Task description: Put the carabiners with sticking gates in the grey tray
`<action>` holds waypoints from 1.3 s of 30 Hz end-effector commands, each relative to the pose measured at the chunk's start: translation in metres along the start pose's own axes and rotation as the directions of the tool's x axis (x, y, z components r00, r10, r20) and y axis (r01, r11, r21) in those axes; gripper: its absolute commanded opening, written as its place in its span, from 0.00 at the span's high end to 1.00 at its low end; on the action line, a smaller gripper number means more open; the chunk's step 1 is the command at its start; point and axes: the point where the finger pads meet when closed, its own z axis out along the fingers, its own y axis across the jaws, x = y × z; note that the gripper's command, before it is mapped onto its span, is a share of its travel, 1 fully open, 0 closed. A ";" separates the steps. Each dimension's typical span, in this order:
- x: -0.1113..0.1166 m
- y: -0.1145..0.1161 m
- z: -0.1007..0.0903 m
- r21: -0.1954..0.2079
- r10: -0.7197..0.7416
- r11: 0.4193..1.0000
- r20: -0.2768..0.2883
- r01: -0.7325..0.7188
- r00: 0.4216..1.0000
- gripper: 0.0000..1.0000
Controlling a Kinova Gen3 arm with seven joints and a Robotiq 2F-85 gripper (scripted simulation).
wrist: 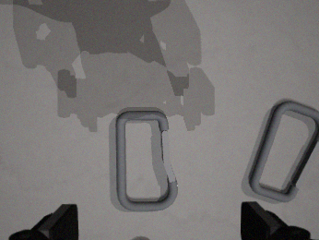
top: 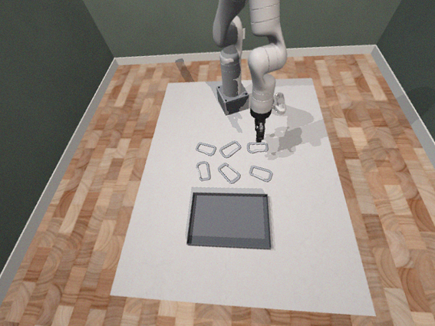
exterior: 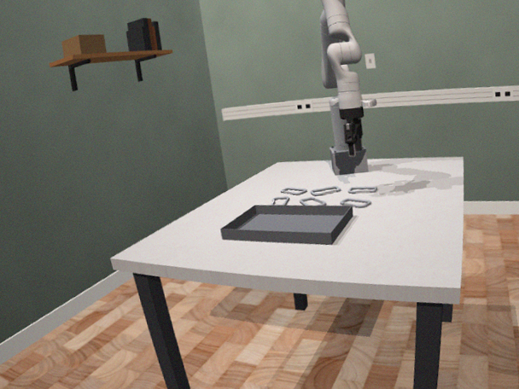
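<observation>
My gripper [top: 259, 140] [exterior: 352, 153] [wrist: 159, 222] is open and empty, pointing down above the table. Below and between its fingers in the wrist view is the back-right carabiner [top: 257, 151] [exterior: 362, 192] [wrist: 121, 162], flat, with a paler gate along its right side. The front-right carabiner [top: 259, 177] [wrist: 264, 148] lies beside it, partly cut off by the wrist view's edge. Several other grey carabiners, such as one at the back left [top: 202, 152] and one at the front left [top: 200, 172], lie apart on the table. Which gates stick cannot be told. The grey tray [top: 228, 242] [exterior: 276, 236] holds nothing.
The white table [top: 311, 248] [exterior: 400, 253] carries the robot's base [top: 235, 104] [exterior: 349, 161] at the back. The tray's low walls stand in front of the carabiners. A wall shelf [exterior: 111, 56] is far off to the left.
</observation>
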 end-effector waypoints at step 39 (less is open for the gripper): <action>0.009 -0.010 0.095 0.005 0.002 1.000 0.007 -0.002 1.000 0.00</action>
